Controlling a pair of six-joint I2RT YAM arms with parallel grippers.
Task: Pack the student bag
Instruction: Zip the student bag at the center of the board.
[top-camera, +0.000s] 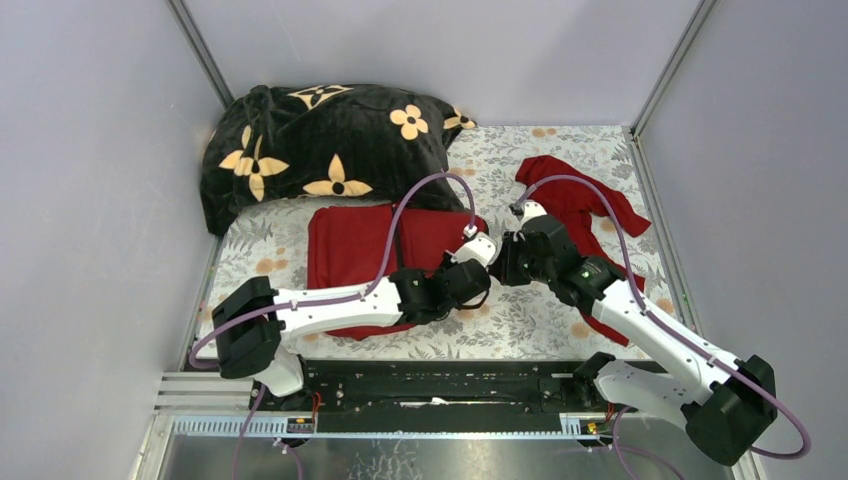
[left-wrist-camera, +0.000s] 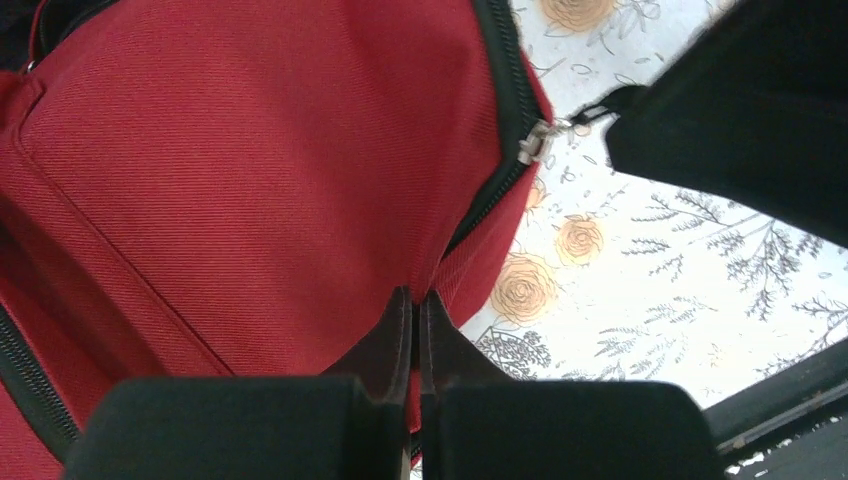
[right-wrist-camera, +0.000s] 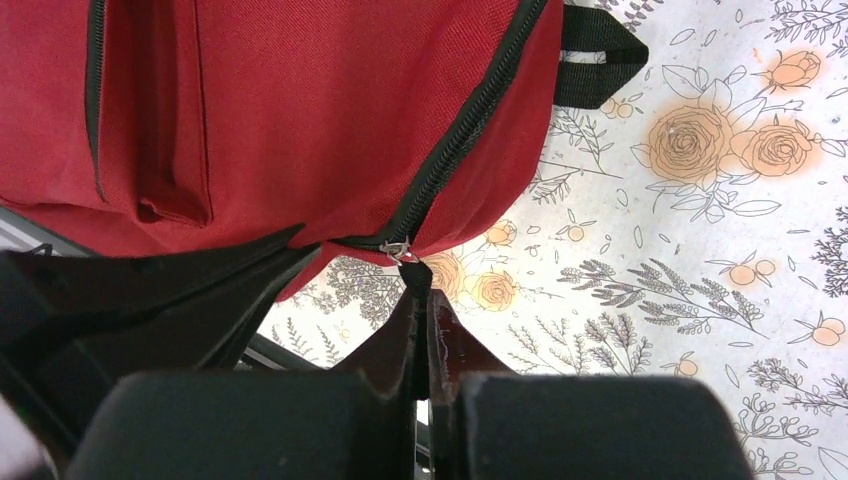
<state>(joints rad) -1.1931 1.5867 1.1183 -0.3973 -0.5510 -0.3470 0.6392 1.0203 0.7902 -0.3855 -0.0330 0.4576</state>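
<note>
The student bag (top-camera: 360, 250) lies flat on the flowered table (top-camera: 560, 315), left of centre, just in front of a black blanket (top-camera: 320, 140) with orange flowers; a limp red garment (top-camera: 585, 200) lies apart to its right. Both arms meet at the bag's right edge. The left pincer (left-wrist-camera: 418, 296) is pressed together, and it seems to nip the red fabric beside the black zipper line, though its own fingers hide the contact. The right pincer (right-wrist-camera: 420, 300) is also pressed together, pinching the black zip pull (right-wrist-camera: 416, 276) that hangs from the metal slider (right-wrist-camera: 398, 248) at the bag's rim
</note>
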